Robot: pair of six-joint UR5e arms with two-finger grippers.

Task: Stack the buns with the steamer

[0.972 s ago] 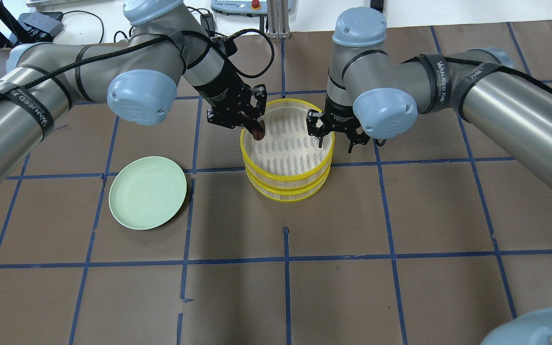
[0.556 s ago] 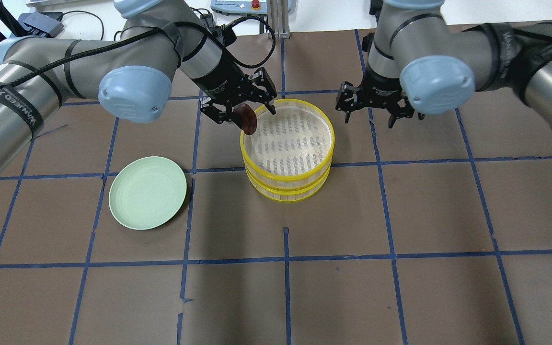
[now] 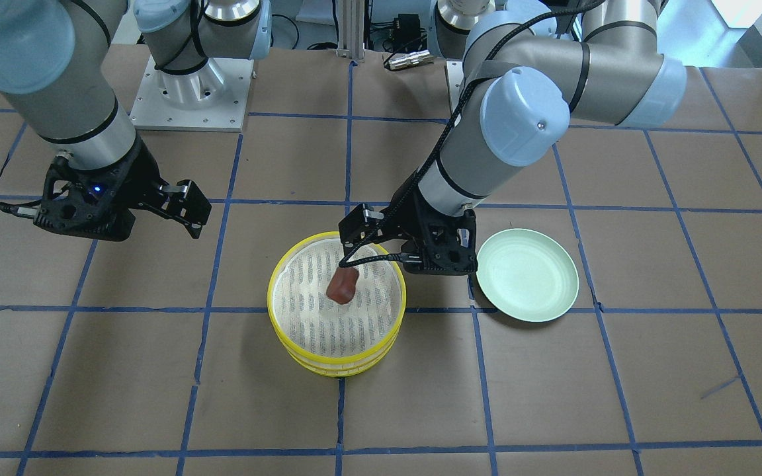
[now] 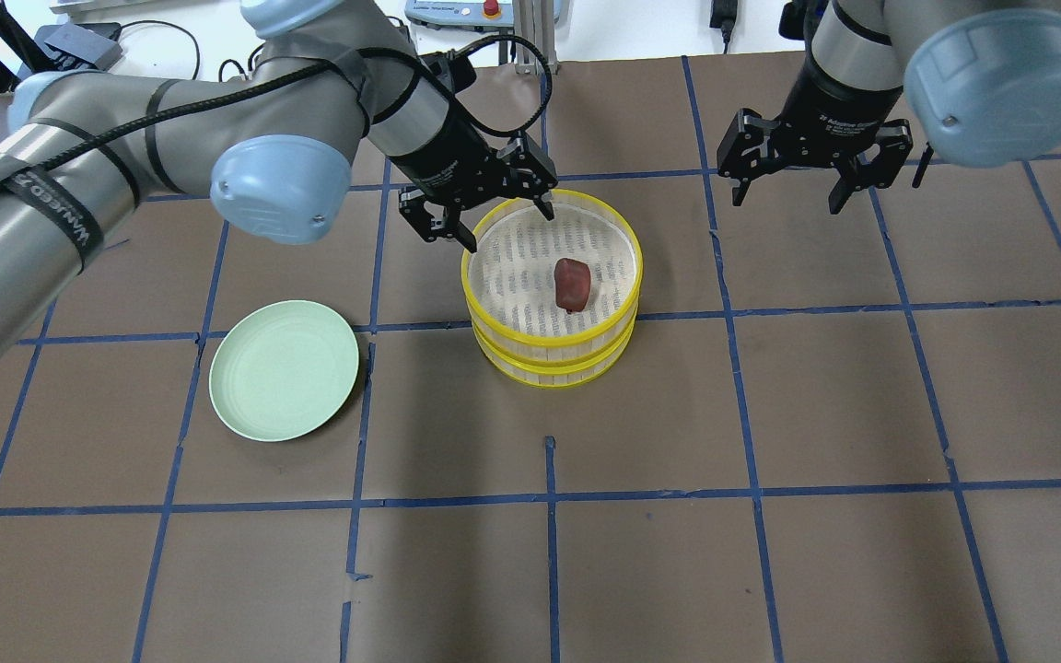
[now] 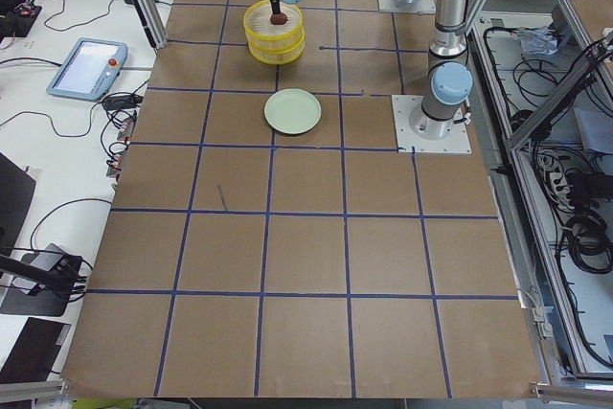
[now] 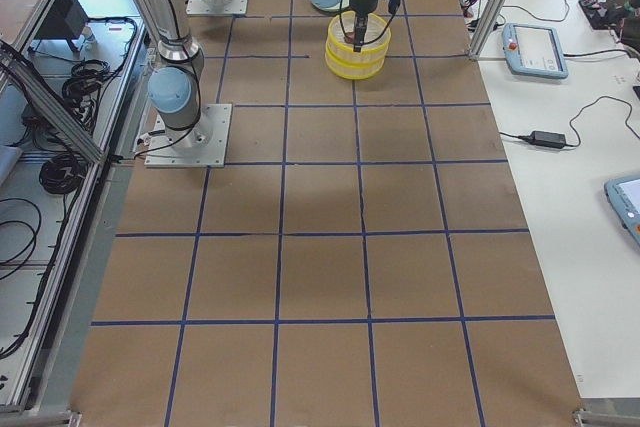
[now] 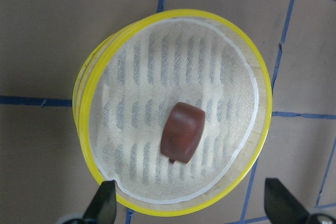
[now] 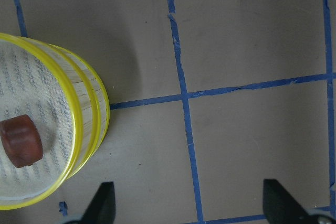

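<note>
The reddish-brown bun (image 4: 572,283) lies free on the white mesh liner inside the top tier of the yellow-rimmed steamer (image 4: 549,357), two tiers stacked. It also shows in the front view (image 3: 342,287), the left wrist view (image 7: 182,132) and the right wrist view (image 8: 21,141). My left gripper (image 4: 509,228) is open and empty above the steamer's back left rim, its fingers (image 7: 105,203) wide apart. My right gripper (image 4: 786,203) is open and empty, off to the steamer's back right. The white bun is out of view.
An empty pale green plate (image 4: 284,370) lies on the brown table left of the steamer, also in the front view (image 3: 526,274). Blue tape lines grid the table. The steamer wall (image 8: 92,129) sits at the left edge of the right wrist view.
My left gripper held the brown bun over the steamer's left rim, then opened; the bun now lies in the steamer. My right gripper moved away from the steamer's right rim, back and right.
</note>
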